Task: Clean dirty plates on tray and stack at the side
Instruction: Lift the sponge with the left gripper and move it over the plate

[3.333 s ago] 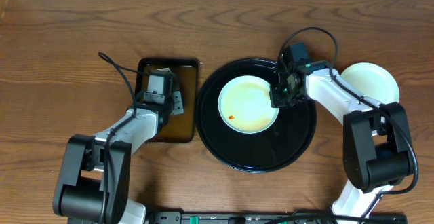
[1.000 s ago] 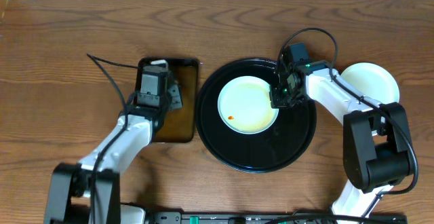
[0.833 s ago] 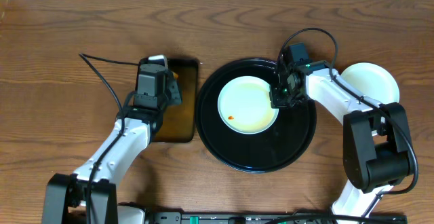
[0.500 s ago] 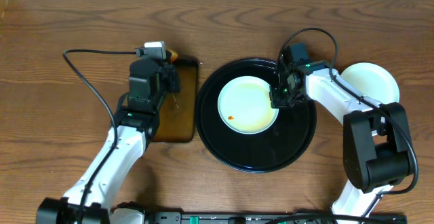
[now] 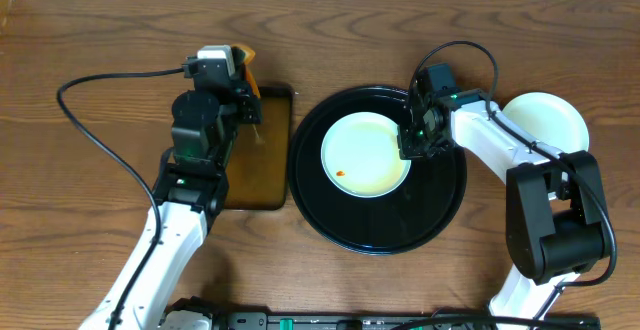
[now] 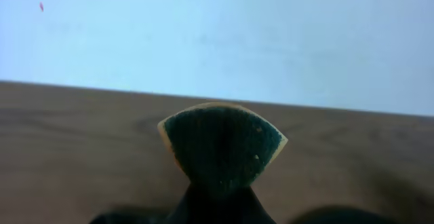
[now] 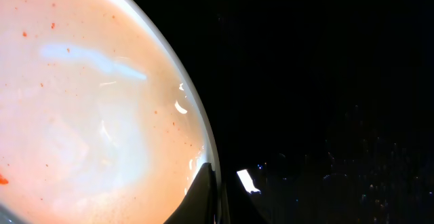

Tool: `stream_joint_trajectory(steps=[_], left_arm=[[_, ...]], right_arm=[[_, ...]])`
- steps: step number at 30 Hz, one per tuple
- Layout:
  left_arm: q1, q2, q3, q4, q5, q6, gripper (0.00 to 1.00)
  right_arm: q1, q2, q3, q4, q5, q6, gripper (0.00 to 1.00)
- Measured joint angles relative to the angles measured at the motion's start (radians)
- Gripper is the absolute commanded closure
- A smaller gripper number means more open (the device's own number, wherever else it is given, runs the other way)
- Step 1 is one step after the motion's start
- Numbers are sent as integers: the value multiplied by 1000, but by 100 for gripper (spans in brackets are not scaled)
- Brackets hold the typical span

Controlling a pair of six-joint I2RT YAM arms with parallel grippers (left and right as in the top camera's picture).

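Note:
A cream-yellow plate (image 5: 365, 153) with a small red sauce spot and faint orange smears lies in the black round tray (image 5: 385, 225). My right gripper (image 5: 413, 142) is shut on the plate's right rim. In the right wrist view its jaws (image 7: 215, 191) pinch that rim, with the plate (image 7: 88, 95) at left and the tray (image 7: 325, 81) at right. My left gripper (image 5: 243, 95) is raised over the far left corner of the amber tray and is shut on a sponge (image 5: 251, 70). The sponge's green scouring face (image 6: 222, 146) shows in the left wrist view.
A rectangular amber-brown tray (image 5: 265, 160) lies left of the black tray. A pale plate stack (image 5: 548, 120) sits on the table at the right, beside my right arm. A black cable (image 5: 100, 80) loops left of my left arm.
My left arm has lifted the sponge off the amber tray and swung it up and toward the far side. The right gripper and the plate have not moved.

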Motion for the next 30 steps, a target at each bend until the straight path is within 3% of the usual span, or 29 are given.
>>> stream_joint_trajectory(steps=[9,15,21,30], left_arm=[[0,-21,0,11,0,3,93],[0,-14,-1,-158,0,-2,93],[0,112,-2,-311,0,-66,92],[0,244,-2,-330,93,-156,93]], right_arm=[[0,0,0,0,0,0,99],[0,0,0,-2,-2,0,99],[0,0,0,-3,-3,0,99],[0,0,0,-6,-3,0,99]])
